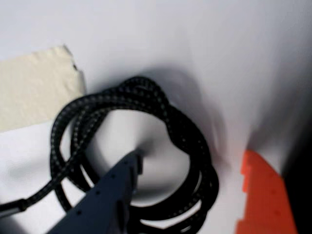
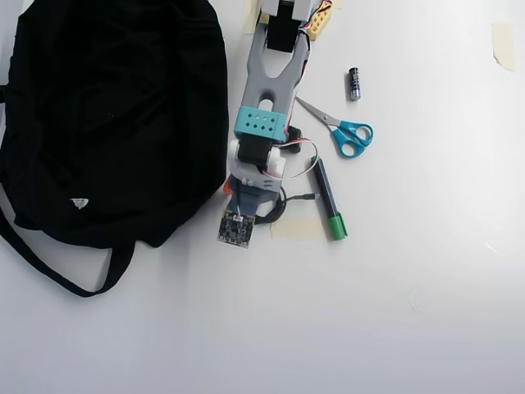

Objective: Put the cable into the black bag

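Gripper hangs spread wide over the cable, which lies on the table right of the bag, one finger inside the coil, so it should close squarely across several strands before lifting.

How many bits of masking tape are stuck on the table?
3: one tape piece under the cable by the gripper, one at the right edge, one sliver beside the arm's base. More may be hidden.

Black bag: one
Cable: one
Scissors: one pair
Marker: one
Battery: one
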Available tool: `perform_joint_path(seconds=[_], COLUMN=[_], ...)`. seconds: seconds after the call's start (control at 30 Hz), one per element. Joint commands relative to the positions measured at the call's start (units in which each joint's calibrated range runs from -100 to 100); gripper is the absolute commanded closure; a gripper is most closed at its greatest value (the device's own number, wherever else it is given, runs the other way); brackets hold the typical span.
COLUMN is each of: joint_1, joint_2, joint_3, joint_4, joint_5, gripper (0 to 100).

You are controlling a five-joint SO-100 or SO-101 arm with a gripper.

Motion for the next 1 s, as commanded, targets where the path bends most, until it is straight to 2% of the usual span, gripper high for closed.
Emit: perform_joint_path(seconds=[0.0, 0.5, 0.73, 0.97], joint_1=[-0.22, -0.29, -0.29, -0.29], joint_2=[-0.23, -0.23, -0.23, -0.23], joint_3=[-1.13, -1.04, -1.04, -1.13], joint_4=[-0.68, -0.07, -0.07, -0.07], joint_5=[0.23, 0.23, 0.17, 0.17], gripper=[74, 75, 85, 91])
